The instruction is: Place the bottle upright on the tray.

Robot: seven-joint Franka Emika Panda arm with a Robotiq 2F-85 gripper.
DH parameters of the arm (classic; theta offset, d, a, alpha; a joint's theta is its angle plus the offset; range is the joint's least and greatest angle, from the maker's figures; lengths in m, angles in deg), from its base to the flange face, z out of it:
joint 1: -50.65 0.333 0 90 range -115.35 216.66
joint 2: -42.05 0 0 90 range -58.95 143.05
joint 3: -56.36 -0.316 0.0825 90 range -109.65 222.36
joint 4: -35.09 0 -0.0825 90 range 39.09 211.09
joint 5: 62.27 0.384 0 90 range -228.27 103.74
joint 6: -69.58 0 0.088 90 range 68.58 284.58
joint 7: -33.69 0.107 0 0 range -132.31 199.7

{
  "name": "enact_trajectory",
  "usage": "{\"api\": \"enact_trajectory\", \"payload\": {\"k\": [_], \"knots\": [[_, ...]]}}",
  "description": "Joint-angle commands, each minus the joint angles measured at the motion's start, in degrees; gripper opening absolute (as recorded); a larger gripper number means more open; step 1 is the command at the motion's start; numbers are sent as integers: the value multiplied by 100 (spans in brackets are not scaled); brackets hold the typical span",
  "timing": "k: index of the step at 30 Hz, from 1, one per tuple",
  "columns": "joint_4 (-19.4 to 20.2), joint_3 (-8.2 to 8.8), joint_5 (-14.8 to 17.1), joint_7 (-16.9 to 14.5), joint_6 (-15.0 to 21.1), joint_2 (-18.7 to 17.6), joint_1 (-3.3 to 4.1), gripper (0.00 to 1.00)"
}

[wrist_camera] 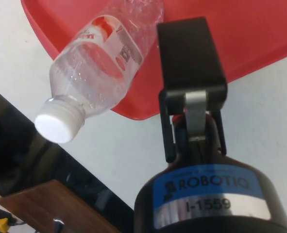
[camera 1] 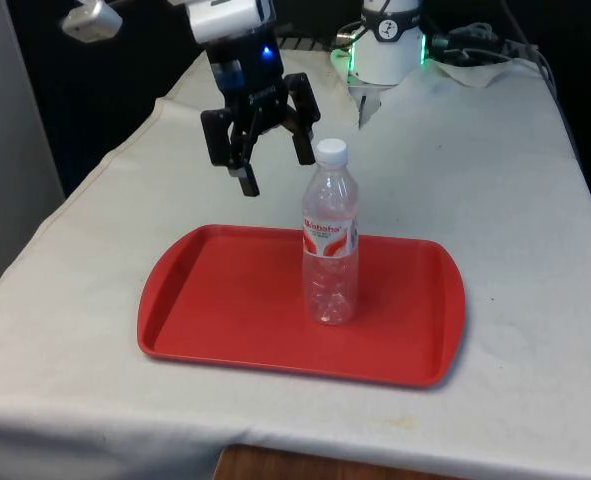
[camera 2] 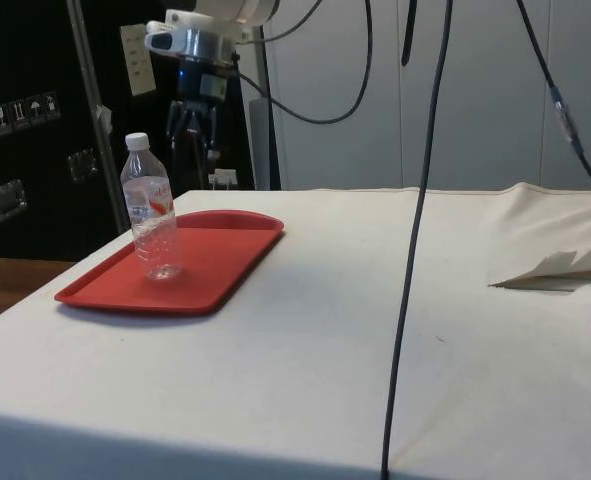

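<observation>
One red tray (camera 1: 215,300) on the white cloth (camera 1: 495,200); black curtains (camera 1: 95,80) behind.

Clear plastic water bottle (wrist_camera: 102,68) with white cap (wrist_camera: 56,127) and red-and-white label (wrist_camera: 115,41) stands on the red tray (wrist_camera: 240,34) — base on the tray, cap end pointing straight up. One black gripper finger (wrist_camera: 189,56) sits just beside the bottle, not touching it. Beyond the cloth edge — dark floor and a brown wooden surface (wrist_camera: 41,206).
</observation>
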Motion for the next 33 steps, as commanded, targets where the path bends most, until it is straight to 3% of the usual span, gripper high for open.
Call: {"api": "enact_trajectory", "payload": {"k": [1, 4, 5, 6, 13, 14, 15, 23, 24, 25, 32, 33], "knots": [[-6, 57, -97, 74, -29, 17, 40, 100], [-17, 57, -206, 132, -57, 57, 40, 100], [-11, 0, -115, 63, -23, 46, 0, 100], [-23, 57, -241, 155, -63, 74, 40, 100], [-86, 57, -533, 327, -155, 166, 34, 100], [-80, 6, -447, 269, -120, 155, -6, 100], [-86, 57, -561, 344, -160, 172, 34, 100], [-160, 63, -877, 527, -269, 264, 29, 100], [-160, 17, -796, 470, -229, 252, -6, 100], [-183, 69, -945, 561, -292, 281, 29, 100], [-269, 69, -1203, 716, -413, 355, 29, 100], [-269, 23, -1134, 665, -390, 350, -6, 100]]}}
